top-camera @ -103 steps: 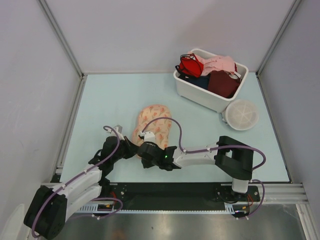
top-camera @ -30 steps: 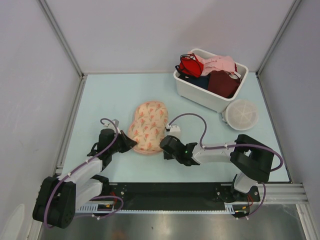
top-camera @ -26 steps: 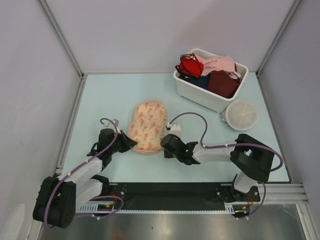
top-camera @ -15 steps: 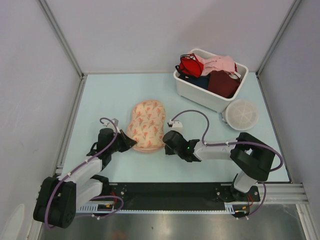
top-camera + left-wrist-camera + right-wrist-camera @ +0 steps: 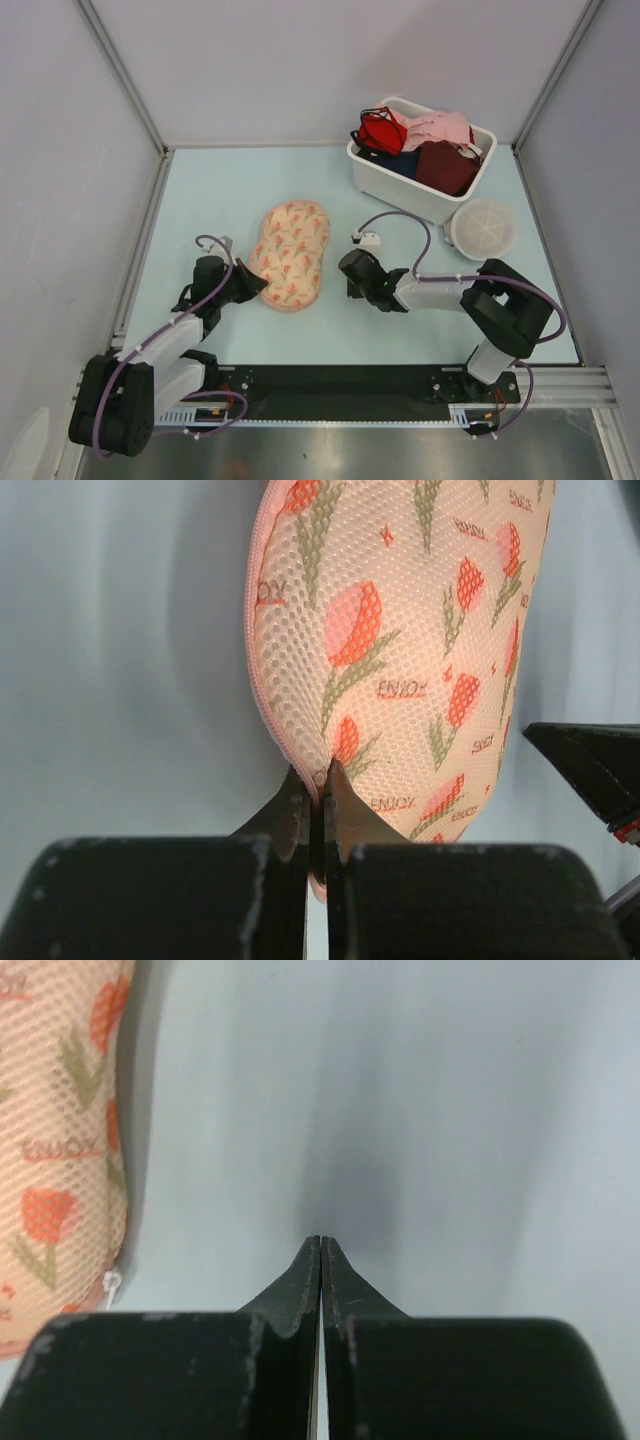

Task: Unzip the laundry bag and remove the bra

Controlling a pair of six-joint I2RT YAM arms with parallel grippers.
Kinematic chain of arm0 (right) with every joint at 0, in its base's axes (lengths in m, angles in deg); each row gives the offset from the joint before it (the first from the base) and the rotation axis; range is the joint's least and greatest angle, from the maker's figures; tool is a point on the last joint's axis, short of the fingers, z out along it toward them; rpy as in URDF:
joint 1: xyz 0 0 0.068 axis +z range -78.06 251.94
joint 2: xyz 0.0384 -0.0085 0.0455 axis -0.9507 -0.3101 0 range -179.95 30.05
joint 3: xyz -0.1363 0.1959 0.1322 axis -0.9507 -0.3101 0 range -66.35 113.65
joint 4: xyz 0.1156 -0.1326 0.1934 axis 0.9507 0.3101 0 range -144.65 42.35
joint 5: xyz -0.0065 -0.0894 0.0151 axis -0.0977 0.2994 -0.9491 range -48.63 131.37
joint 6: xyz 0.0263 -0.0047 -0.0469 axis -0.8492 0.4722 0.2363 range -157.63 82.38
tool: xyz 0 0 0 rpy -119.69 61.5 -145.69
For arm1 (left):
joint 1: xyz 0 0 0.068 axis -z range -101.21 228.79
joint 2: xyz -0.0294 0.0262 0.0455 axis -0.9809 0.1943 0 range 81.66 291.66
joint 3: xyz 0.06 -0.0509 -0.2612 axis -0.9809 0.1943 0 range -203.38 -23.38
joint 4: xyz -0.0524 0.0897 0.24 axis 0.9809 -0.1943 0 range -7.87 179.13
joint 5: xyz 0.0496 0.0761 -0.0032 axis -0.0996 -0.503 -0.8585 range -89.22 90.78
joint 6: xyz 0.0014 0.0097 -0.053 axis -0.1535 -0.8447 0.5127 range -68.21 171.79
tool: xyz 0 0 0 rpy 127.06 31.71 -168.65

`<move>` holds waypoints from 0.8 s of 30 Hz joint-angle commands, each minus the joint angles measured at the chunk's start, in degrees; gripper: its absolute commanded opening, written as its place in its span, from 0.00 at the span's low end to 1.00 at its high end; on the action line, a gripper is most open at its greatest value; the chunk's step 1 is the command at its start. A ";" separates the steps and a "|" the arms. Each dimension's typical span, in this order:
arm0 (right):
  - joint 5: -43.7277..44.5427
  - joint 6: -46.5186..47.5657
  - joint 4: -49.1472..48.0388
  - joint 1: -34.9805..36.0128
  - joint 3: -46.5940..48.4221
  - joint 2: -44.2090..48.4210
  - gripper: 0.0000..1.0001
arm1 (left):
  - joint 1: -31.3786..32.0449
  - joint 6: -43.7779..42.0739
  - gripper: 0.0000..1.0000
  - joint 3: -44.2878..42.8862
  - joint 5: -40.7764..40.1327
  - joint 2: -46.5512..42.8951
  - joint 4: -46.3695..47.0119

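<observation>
The laundry bag, peach with an orange-red tulip print, lies flat on the pale table; it fills the left wrist view. My left gripper is shut on the seam at the bag's near left edge. My right gripper is shut on nothing and sits just right of the bag without touching it. In the right wrist view the bag's edge shows at the left, with a small white tag at its seam. The bra is hidden.
A white bin at the back right holds a red bra, a pale pink garment and dark garments. A round white mesh disc lies beside it. Metal rails and grey walls border the table.
My right gripper has moved from the bag's near left end, round its near edge, to its right side and back a little. The bag's near end has hardly moved. The left gripper kept its hold.
</observation>
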 commanded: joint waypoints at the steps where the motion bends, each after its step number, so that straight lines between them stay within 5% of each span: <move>1: 2.57 2.84 0.95 -1.13 0.55 -0.75 0.00 | -0.61 -2.63 0.00 -1.25 -1.65 -0.56 -0.05; 14: 3.71 3.19 5.87 1.15 1.43 10.40 0.01 | -0.44 -1.58 0.02 -0.98 3.88 -2.58 0.82; 15: 3.80 3.19 6.22 1.33 1.43 12.32 0.03 | -0.44 -1.41 0.08 -0.81 4.41 -2.93 0.82; 16: 3.71 3.28 6.40 1.42 1.52 13.21 0.04 | -0.18 -1.58 0.30 -0.72 5.28 -3.55 0.91; 19: 3.36 4.51 7.63 2.03 2.13 16.12 0.14 | 1.31 -3.24 0.73 -1.85 1.64 -5.91 -1.89; 24: 4.06 7.14 10.71 4.49 6.79 17.88 0.40 | 3.25 -4.04 0.97 -6.16 -8.58 -12.50 -14.37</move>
